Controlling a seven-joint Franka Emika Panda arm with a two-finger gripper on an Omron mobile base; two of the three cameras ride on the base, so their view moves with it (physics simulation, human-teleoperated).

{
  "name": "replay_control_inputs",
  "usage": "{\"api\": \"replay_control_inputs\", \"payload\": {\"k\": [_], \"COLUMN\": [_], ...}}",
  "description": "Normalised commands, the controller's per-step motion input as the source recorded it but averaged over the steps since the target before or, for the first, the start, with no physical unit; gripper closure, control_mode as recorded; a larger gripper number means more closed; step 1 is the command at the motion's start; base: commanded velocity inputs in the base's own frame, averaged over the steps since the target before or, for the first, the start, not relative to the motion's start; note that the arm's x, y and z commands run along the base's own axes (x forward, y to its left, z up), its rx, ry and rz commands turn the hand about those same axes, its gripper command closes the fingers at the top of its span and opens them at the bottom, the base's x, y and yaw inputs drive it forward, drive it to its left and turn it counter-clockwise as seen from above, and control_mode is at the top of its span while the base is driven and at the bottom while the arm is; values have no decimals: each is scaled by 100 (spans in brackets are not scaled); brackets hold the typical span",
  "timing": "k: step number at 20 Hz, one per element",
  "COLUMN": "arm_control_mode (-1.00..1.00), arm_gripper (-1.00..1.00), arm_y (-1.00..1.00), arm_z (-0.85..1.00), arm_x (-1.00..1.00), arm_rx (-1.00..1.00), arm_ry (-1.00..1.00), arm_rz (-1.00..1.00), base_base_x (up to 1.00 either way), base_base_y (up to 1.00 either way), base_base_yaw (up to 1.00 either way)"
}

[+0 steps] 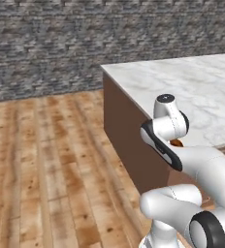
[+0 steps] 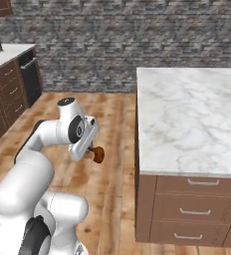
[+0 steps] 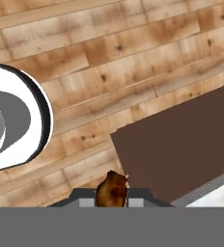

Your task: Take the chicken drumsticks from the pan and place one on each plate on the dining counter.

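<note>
Left base view: the gripper (image 1: 178,141) is mostly hidden behind the wrist; a sliver of orange-brown chicken drumstick (image 1: 178,143) peeks out at the jaws, close beside the brown side of the dining counter (image 1: 192,92). No plates on the marble stretch visible here.

Right base view: clearer. The jaws are clamped on the drumstick (image 2: 98,155), which sticks out past the gripper (image 2: 93,152) toward the counter (image 2: 187,119). It hangs over the wood floor (image 2: 112,189), above the level of the marble top, with the island's edge well off to the jaw-front side. A second worktop with drawers (image 2: 3,94) sits behind the arm, far side.

Hand view: drumstick (image 3: 112,189) pinched between the fingertips (image 3: 87,202), floor planks ahead, the island's brown wall (image 3: 181,140) off to one side of the jaws with a strip of white top at the corner.

Judgement: transport step, one drumstick in carry, not yet over the counter. Next move needs reach inward to a plate — plate location unknown from here, so base or arm has to bring one into sight first. Watch clearance against the island's side.
</note>
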Motion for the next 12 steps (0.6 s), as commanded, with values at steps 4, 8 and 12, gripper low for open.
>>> {"api": "replay_control_inputs", "payload": {"k": [4,8,12], "arm_control_mode": [100,100,100], "arm_gripper": [100,100,100], "arm_y": [0,0,0], "arm_z": [0,0,0], "arm_x": [0,0,0], "arm_rx": [0,0,0], "arm_ry": [0,0,0], "arm_rz": [0,0,0], "base_base_x": [48,49,52], "base_base_y": [81,80,80], "base_base_yaw": [-29,-30,-29]}}
